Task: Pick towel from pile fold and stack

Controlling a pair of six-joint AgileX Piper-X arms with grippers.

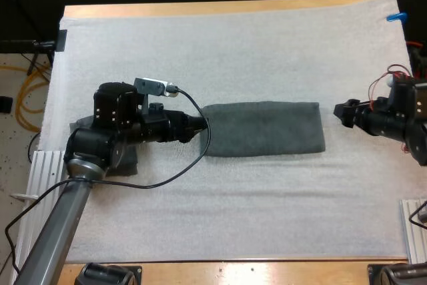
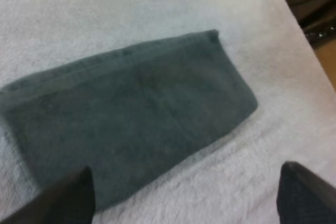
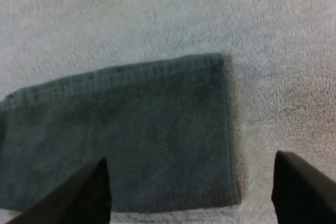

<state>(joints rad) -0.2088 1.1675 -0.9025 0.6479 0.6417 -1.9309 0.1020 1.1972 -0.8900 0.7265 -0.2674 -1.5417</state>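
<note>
The towel (image 1: 263,128) lay folded to a strip — I judged another fold and stacking were left; my left gripper (image 1: 200,127) and right gripper (image 1: 342,113) stood open near its ends.

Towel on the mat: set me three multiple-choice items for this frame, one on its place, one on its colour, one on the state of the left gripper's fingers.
1. Where does the folded towel lie?
A. Flat near the middle of the white mat
B. Hanging off the table's far edge
C. On the floor

2. What colour is it?
A. Red
B. Dark grey-green
C. Bright blue

3. How do the fingers of the left gripper stand?
A. Shut on the towel
B. Shut on nothing
C. Open

Answers:
1. A: the high view shows it flat with mat on all sides.
2. B: it looks dark grey-green in all three views.
3. C: in the left wrist view the fingers stand wide apart with nothing pressed between them.
</note>
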